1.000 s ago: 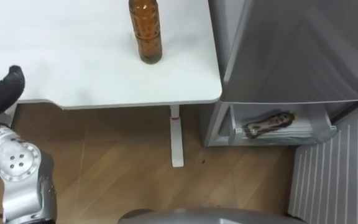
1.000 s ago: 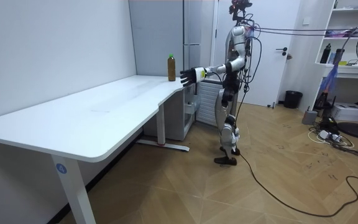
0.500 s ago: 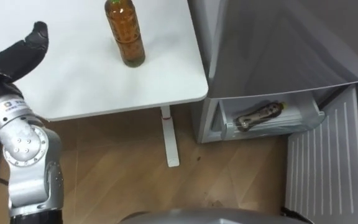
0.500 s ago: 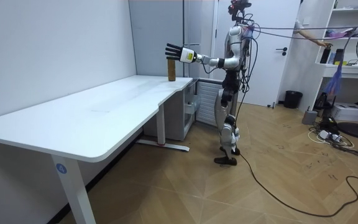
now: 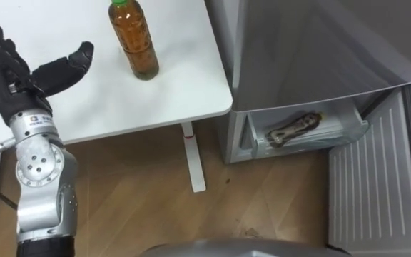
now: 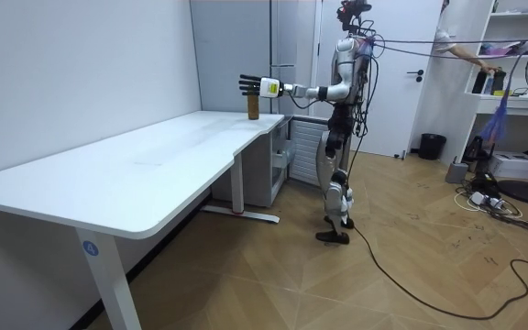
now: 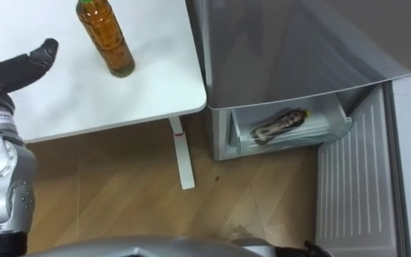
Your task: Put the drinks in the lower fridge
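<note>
Observed: left hand (image 5: 16, 86) raised above the white tabletop (image 5: 184, 93), fingers spread and straight, thumb out toward the bottle, holding nothing. The tea bottle (image 5: 133, 43), brown with a green cap, stood upright near the tabletop's corner by the fridge (image 5: 320, 50), apart from the hand and on its thumb side. The lower fridge drawer (image 5: 250, 139) stood pulled open, with 1 bottle (image 5: 291, 128) already lying on its side in it. In the room view the robot stood at the tabletop's end beside the fridge, left arm stretched out level toward the bottle.

Judgement: step in hand was the reach and grasp of the standing bottle; 1 drink stowed, 1 left.

Notes for doing it well:
- Bring the palm down to the bottle's mid-body, below the tapering shoulder, before closing.
- Approach from the side with thumb and fingers kept wide; a tall narrow bottle would likely tip if a fingertip struck it first.
- The bottle stood close to the tabletop's edge, so any push should go inward, not toward the fridge.
- Close round the body firmly; smooth plastic may slip.
- Lift straight up before swinging toward the drawer.
</note>
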### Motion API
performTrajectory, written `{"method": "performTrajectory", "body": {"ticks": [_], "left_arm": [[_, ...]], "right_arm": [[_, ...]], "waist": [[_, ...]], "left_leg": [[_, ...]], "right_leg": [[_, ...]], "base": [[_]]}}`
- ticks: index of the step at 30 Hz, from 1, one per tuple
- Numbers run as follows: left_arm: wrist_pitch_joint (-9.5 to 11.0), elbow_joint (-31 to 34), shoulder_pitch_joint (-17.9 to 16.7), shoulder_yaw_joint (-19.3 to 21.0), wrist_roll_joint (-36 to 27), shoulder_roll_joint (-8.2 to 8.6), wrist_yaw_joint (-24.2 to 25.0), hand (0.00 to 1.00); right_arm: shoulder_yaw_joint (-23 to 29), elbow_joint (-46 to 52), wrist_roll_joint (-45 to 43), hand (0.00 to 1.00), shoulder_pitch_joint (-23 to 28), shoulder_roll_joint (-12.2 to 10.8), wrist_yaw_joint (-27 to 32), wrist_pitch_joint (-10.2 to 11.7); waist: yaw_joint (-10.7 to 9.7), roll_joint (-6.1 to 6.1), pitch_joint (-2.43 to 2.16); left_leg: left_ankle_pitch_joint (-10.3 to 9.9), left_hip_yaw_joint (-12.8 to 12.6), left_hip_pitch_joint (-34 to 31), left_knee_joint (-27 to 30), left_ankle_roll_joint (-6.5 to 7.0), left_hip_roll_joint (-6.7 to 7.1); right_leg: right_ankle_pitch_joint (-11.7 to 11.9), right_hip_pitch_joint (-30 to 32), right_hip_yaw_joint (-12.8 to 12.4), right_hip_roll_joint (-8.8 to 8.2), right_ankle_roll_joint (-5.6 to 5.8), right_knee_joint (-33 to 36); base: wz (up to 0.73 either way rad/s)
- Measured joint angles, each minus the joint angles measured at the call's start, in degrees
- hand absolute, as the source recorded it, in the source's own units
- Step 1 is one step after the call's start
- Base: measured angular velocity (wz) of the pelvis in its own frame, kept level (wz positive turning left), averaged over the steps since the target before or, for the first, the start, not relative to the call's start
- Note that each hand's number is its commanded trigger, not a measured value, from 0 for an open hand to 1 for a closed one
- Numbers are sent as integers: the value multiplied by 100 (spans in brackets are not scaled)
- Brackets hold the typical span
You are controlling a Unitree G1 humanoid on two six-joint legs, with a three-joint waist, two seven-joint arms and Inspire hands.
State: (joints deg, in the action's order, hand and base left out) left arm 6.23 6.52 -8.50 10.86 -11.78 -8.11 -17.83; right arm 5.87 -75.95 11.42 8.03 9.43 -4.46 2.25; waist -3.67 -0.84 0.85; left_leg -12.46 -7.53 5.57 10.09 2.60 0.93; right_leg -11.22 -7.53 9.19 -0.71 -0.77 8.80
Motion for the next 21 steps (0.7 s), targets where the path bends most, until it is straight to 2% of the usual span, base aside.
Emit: {"method": "performTrajectory", "body": {"ticks": [3, 7, 11, 12, 21], "left_arm": [[-3, -59, 37, 0, 1, -1, 151, 0], [-91, -311, 164, 0, 0, -1, 338, 0], [-119, -549, 329, 5, -432, -1, 381, 0], [-142, -593, 350, 14, -526, -2, 379, 0], [-347, -753, 431, 14, -804, -47, 501, 0]], "right_arm": [[-1, -14, -68, 0, 8, 6, 7, -93], [5, -39, -207, 0, -12, 5, 8, -105], [18, -70, -493, 0, 0, 6, 24, -147], [39, -69, -589, 0, 0, 6, 50, -205], [99, -24, -1184, 0, 115, 2, 137, -515]], "waist": [[-23, -18, -13], [-92, 8, -16], [-97, 35, -13], [-96, 38, -23], [-176, 45, -22]], "left_leg": [[1, -19, 12, -7, 0, 0], [2, -19, 20, 14, 1, 5], [2, -23, 96, -11, 1, 4], [2, -23, 124, -39, 1, 3], [-2, -9, 173, -36, 5, 1]], "right_leg": [[0, 9, -66, -2, 0, 7], [0, -29, -118, -3, 0, 7], [-1, -39, -160, -7, -1, 10], [-1, -46, -182, 0, -1, 17], [-1, -52, -165, 20, -1, 101]], "base": [[-9], [-5], [-4], [-8], [-1]]}}
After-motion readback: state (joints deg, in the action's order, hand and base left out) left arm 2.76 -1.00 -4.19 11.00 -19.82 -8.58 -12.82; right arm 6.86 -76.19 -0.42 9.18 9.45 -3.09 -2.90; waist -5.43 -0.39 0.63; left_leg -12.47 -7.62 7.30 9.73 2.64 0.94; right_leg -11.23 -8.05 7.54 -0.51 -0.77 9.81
